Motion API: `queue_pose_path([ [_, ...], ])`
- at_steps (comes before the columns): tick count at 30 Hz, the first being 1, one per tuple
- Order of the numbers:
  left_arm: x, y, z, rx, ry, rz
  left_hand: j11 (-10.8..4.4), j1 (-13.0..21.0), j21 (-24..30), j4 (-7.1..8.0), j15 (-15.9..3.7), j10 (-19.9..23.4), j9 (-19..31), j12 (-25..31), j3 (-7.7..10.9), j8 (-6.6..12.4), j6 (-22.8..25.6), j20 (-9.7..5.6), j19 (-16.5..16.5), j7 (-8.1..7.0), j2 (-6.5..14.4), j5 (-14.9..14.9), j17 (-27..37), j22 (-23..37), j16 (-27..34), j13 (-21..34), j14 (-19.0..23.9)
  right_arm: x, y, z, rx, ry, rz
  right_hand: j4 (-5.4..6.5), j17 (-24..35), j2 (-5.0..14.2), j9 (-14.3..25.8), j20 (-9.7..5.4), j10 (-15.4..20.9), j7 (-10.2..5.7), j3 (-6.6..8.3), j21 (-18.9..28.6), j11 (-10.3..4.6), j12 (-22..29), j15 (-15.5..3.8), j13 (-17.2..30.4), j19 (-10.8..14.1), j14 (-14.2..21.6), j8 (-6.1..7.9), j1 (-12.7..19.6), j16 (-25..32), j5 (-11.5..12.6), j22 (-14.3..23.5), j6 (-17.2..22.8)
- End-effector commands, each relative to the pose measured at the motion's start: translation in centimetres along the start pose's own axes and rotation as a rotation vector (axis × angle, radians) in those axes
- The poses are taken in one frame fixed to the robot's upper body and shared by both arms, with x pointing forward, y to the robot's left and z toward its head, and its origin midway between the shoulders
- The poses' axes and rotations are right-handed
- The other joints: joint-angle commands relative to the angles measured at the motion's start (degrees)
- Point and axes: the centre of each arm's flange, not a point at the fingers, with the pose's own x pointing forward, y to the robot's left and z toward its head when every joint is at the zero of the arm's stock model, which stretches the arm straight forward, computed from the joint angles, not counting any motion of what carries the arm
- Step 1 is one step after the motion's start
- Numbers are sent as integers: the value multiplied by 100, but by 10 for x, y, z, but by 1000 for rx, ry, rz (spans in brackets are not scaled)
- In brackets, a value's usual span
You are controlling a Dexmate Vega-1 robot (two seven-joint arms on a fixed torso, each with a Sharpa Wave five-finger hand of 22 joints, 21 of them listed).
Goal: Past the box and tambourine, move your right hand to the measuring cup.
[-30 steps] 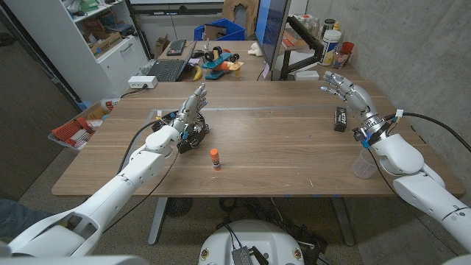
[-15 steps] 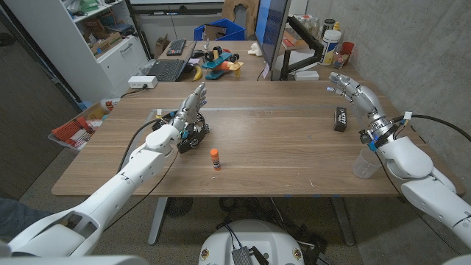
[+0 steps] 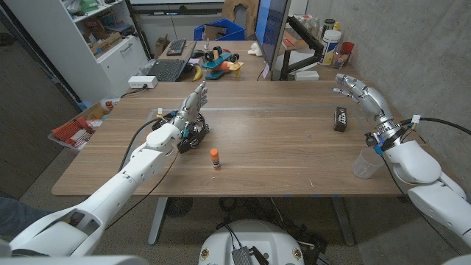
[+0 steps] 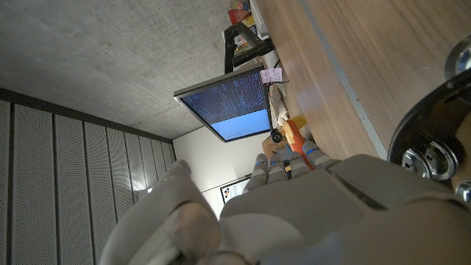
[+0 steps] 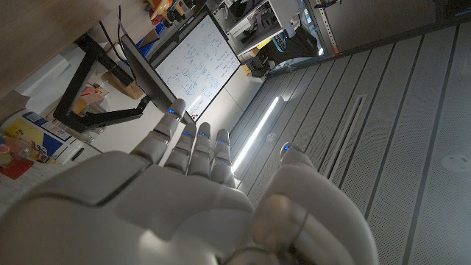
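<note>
— Two hands over one wooden counter (image 3: 280, 147). What sits nearest?
— Nearest, by the right front edge, the clear measuring cup (image 3: 365, 163) stands upright, just beside the right forearm. A small orange-capped glue stick (image 3: 215, 158) stands left of centre.
— And the left hand?
— The left hand (image 3: 193, 105) rises farther back with its fingers (image 3: 200, 93) straight and close together, holding nothing. A dark round tambourine (image 3: 193, 135) lies just under its wrist.
— The right one?
— The right hand (image 3: 359, 90) reaches toward the far right corner, fingers (image 3: 343, 79) spread, empty. A small black box (image 3: 340, 118) lies below it, between hand and cup.
</note>
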Motion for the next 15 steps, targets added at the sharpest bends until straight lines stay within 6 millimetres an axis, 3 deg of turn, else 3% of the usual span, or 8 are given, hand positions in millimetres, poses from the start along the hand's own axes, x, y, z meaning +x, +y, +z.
queue_pose_path([
  [1,0,0,-1,5,0,0,-28,13,-16,-20,-2,-22,33,4,5,35,29,-37,-297,6,50,-18,13,18,-2,12,-15,-11,-2,-1,-24,13,-13,-36,5,-2,23,-9,37,-20,-2,-15,-22,-35,-9,11,54,36,23,3,21,27,13,39],
  [15,0,0,-2,14,17,-3,-22,12,-68,-29,8,-23,33,3,-2,31,28,-10,-310,4,60,-19,13,20,-7,11,-26,-28,-6,2,-73,29,-39,-36,-16,8,25,-15,38,-87,-8,-57,-57,-52,-15,12,80,35,9,-23,13,36,13,47],
])
